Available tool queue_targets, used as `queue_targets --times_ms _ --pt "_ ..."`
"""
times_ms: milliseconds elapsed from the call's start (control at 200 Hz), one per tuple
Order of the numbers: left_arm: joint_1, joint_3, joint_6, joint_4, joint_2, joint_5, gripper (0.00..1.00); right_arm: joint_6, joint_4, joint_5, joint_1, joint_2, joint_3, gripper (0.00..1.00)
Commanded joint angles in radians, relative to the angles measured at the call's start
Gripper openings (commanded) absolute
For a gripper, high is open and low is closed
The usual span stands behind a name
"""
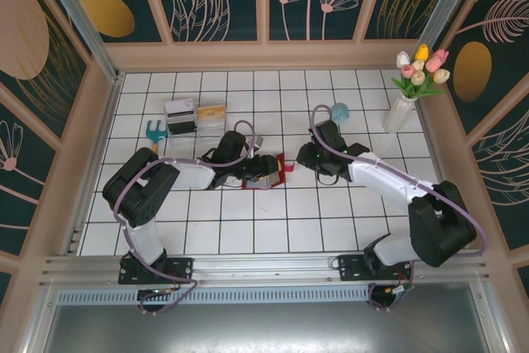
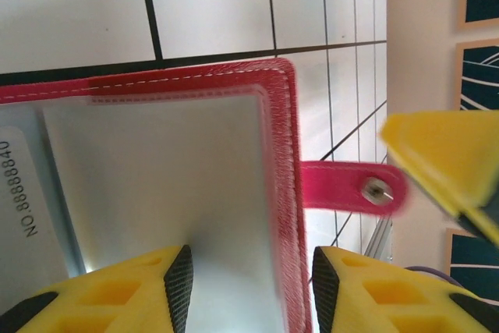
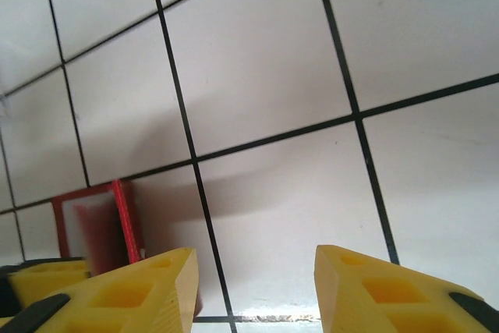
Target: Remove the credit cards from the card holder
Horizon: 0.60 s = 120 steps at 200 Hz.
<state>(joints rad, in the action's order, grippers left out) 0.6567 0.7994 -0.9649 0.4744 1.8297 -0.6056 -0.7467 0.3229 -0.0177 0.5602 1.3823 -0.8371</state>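
**Kid A:** Where is the card holder?

**Kid B:** The red card holder point(image 2: 164, 185) lies open near the middle of the tiled table point(image 3: 257, 60). It is right under your left gripper point(image 2: 249, 286). In the top view, your right gripper point(image 3: 257, 278) hangs just beside it, at 3 o'clock.

**Kid A:** Are my jaws holding anything?

**Kid B:** I think not. The left jaws stand about half apart. One finger is over the pale inside pocket and the other is only just past the red edge. The right jaws are half apart too, with bare tile between them.

**Kid A:** Where is a card?

**Kid B:** In the left wrist view, a pale credit card point(image 2: 27, 193) with a printed number sits in the holder at 9 o'clock. The snap tab point(image 2: 351, 186) sticks out at 3 o'clock.

**Kid A:** How will it feel?

**Kid B:** My guess is that the card is light, thin, stiff and slippery. The holder looks light and soft, so it may slide or fold if you pull. Press the holder down with one gripper. Pinch the card's flat faces with the other, wherever an edge peeks out. I cannot tell which end is free. Then pull straight along the pocket. Don't grab the tab, because it will likely bend.
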Motion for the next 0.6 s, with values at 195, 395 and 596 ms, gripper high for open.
queue_targets --times_ms 195,395,596 --pt "0.017 0.037 -0.013 0.007 0.052 0.031 0.47 -0.011 -0.209 0.242 -0.036 -0.06 0.084 0.41" --pt "0.017 0.037 0.019 -0.069 0.049 0.08 0.4 -0.037 -0.304 0.37 -0.024 0.011 0.072 0.29" --pt "0.018 0.041 0.017 -0.06 0.054 0.072 0.43 -0.046 -0.309 0.366 -0.001 0.084 0.022 0.29"
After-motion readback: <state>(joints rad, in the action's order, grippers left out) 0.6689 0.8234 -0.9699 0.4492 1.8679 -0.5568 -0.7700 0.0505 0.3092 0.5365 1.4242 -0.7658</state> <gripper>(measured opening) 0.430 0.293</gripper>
